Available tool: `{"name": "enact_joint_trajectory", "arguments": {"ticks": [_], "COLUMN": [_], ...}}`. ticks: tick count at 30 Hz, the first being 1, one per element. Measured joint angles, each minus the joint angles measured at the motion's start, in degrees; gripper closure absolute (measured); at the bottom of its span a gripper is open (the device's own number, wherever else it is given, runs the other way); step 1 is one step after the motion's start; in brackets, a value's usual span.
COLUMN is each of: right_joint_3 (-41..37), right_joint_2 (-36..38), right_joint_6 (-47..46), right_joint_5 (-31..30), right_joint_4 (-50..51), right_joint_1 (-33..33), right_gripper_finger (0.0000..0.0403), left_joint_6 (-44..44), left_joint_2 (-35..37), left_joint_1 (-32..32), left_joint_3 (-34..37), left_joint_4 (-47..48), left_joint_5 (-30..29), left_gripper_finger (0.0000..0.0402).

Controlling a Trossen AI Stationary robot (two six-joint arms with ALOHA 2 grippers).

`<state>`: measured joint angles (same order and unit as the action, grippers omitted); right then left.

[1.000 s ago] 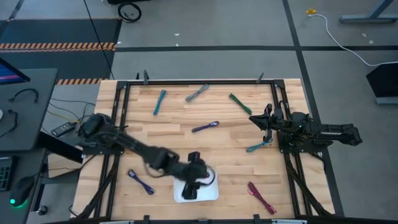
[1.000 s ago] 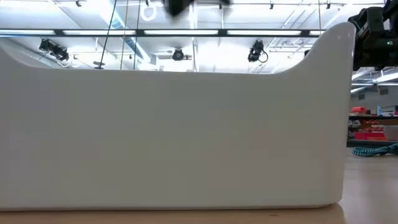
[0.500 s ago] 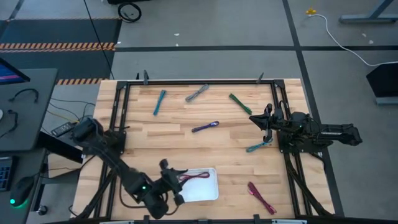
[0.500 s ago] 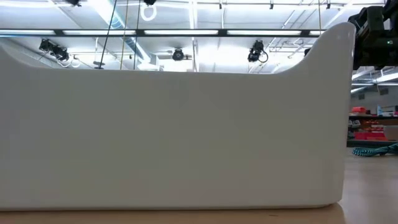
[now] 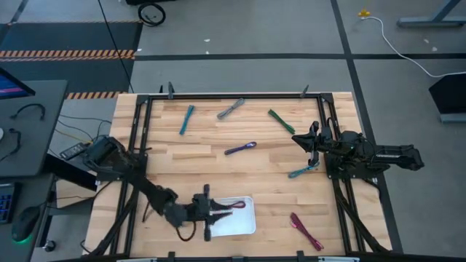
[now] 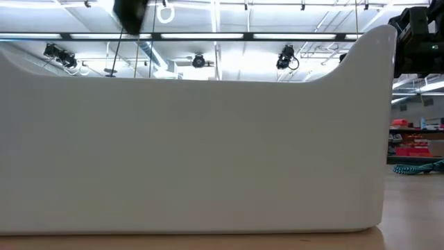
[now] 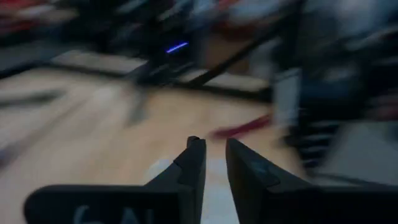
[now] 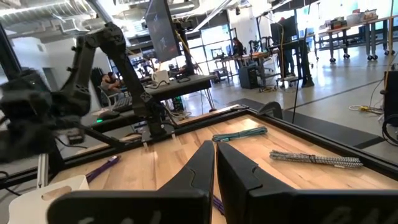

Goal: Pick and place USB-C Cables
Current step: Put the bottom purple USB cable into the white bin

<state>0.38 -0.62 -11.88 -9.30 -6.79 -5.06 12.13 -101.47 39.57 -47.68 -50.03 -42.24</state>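
My left gripper (image 5: 218,213) hovers well above the table at the left end of the white tray (image 5: 247,225), pointing toward the table's right; its fingers (image 7: 214,152) stand a narrow gap apart and hold nothing. A maroon cable (image 5: 233,207) lies inside the tray. Loose on the wood lie a teal cable (image 5: 187,118), a grey one (image 5: 231,108), a green one (image 5: 280,120), a purple one (image 5: 240,148), a second teal one (image 5: 303,171) and a magenta one (image 5: 306,231). My right gripper (image 5: 297,138) waits shut at the table's right side, above the wood.
The tray's white wall (image 6: 194,153) fills the low view, and the second teal cable (image 6: 416,168) shows past it. Black frame rails (image 5: 138,131) run along the table's left, right and far edges. Bare wood lies between the tray and the purple cable.
My left gripper has shifted a little and swung round so that it points right at the tray's left end. The maroon cable now shows lying in the tray. The right arm has kept still.
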Motion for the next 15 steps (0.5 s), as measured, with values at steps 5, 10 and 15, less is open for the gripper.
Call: {"name": "enact_joint_trajectory", "arguments": {"ticks": [5,10,15], "right_joint_3": [0.0,0.0,0.0], "right_joint_2": [0.0,0.0,0.0], "right_joint_6": [-0.2,-0.1,-0.2], "right_joint_5": [0.0,0.0,0.0], "right_joint_4": [-0.7,-2.3,-7.9], "right_joint_1": [0.0,0.0,0.0], "right_gripper_finger": [0.0378,0.0378,0.0378], "left_joint_6": [-18.6,-17.5,9.8], "left_joint_2": [1.8,11.8,25.5], "left_joint_1": [-2.1,1.3,6.2], "left_joint_3": [5.6,9.0,2.9], "left_joint_4": [-25.6,-11.5,37.4], "left_joint_5": [8.1,-11.5,-22.0], "left_gripper_finger": [0.0371,0.0382,0.0378]}}
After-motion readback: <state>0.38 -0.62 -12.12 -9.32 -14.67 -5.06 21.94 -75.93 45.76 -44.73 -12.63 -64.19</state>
